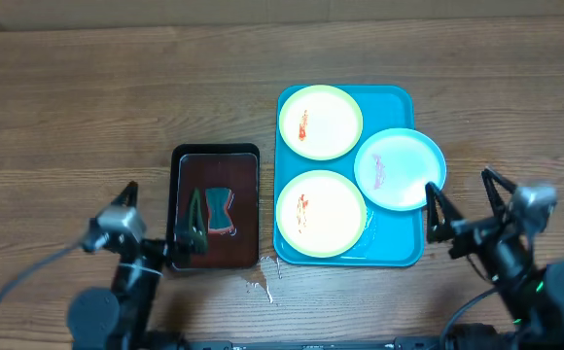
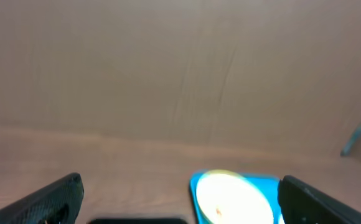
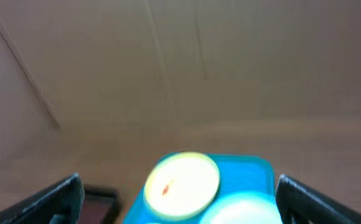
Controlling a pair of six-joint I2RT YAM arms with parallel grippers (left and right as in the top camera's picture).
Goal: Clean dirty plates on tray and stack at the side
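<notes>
Sitting right of centre on the wooden table (image 1: 68,97): the teal tray (image 1: 402,251). Lying on its far left part, a yellow-green plate (image 1: 321,122) showing a red smear. Lying on its near left part, a second yellow-green plate (image 1: 320,214), also showing a red smear. Resting at the right, between those two, the blue-white plate (image 1: 400,169), bearing a faint pink streak and jutting out over the right rim.

Standing just left of the teal tray, apart from it: a smaller dark brown tray (image 1: 216,153), holding a teal sponge (image 1: 220,211). Showing on the bare wood near the gap between both trays: a small pale stain (image 1: 260,285).

Hovering at the near left: the left gripper (image 1: 158,214), spread fully wide and gripping nothing, reaching with one finger over the near left corner of the dark brown tray. Hovering at the near right: the right gripper (image 1: 458,181), likewise spread fully wide and holding nothing, with its left finger lying close to the near right edge of the blue-white plate; touching or not, not telling from above.

Appearing blurred in both wrist views, beyond black fingers (image 2: 50,202) set far apart: the teal tray and pale plate shapes.
</notes>
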